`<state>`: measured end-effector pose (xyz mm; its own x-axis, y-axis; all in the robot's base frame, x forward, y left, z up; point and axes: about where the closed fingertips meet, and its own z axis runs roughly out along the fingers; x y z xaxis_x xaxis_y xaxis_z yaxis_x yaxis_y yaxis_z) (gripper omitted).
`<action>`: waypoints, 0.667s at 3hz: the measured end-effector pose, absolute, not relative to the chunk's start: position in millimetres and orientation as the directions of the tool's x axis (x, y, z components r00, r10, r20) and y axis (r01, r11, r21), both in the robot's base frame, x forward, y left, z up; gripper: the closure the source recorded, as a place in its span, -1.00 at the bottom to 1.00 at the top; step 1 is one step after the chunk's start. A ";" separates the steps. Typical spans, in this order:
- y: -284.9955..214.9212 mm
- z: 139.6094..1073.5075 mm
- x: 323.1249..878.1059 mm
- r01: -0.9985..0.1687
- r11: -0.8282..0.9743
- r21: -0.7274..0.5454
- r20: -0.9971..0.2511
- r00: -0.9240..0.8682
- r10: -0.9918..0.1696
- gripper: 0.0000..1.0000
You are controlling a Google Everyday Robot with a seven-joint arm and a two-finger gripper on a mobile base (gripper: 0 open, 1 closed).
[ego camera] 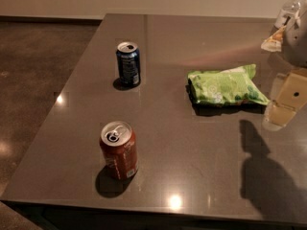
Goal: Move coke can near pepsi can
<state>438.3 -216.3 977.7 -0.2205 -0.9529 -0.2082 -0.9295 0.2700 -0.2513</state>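
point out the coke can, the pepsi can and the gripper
coke can (120, 153): camera view, on its red side wall
pepsi can (128, 67): camera view, on its dark blue side wall
gripper (278, 113): camera view, at the right edge, on its pale lower end

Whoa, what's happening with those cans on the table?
A robot is supposed to move the red coke can close to the blue pepsi can. Right now neither can is being touched. The robot's end effector hangs over the right side of the table, away from both cans. The coke can stands upright near the front edge and the pepsi can stands upright farther back, with a gap between them. A green snack bag lies to their right.
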 end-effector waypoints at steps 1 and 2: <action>-216.3 977.7 438.3 -0.929 0.270 -0.251 -0.208 -0.220 -0.953 -1.00; -203.4 975.5 436.9 -0.939 0.254 -0.230 -0.254 -0.194 -0.948 -1.00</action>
